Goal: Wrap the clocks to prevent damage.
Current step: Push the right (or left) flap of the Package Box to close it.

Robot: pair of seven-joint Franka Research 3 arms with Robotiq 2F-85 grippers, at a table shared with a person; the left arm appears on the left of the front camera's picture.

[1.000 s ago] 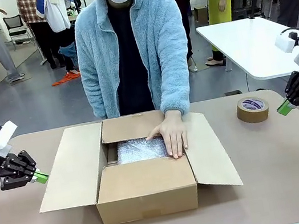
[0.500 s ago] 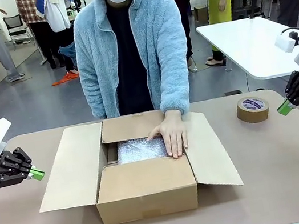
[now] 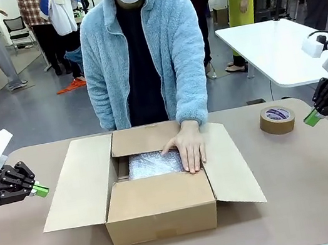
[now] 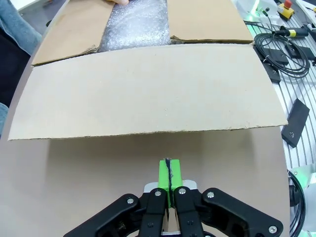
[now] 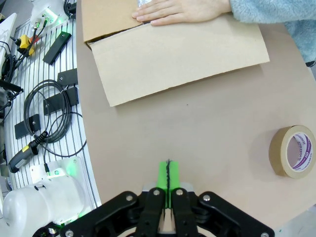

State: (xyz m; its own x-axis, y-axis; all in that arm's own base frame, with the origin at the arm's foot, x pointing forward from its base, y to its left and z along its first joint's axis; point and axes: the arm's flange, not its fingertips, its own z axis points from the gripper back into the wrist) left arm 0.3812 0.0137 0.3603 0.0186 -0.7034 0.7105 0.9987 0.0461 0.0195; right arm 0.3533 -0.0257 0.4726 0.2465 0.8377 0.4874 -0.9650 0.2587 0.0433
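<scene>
The left gripper (image 3: 39,191), pressed together and empty, is hovering beside the open cardboard box (image 3: 161,215). Inside, to its right, the bubble-wrapped bundle (image 3: 151,164) is lying under the person's hand (image 3: 186,146). The right gripper (image 3: 311,117), likewise closed, is hanging farther off.

Left black two-finger gripper with green pads (image 3: 39,191) is reaching in from left edge, hanging low, fingers pointing toward middle and slightly down. Jaws are pressing fully together, nothing between; in left wrist view two pads (image 4: 164,175) are meeting along thin dark line.

Right black two-finger gripper (image 3: 311,117) is coming in from right edge, fingers pointing down and toward middle, jaws also pressed together, gripping nothing.

Person's left hand (image 3: 187,147) is lying flat, palm down, fingers together and pointing toward robot; arm in light-blue fleece sleeve (image 3: 190,86) is stretching down to it.
</scene>
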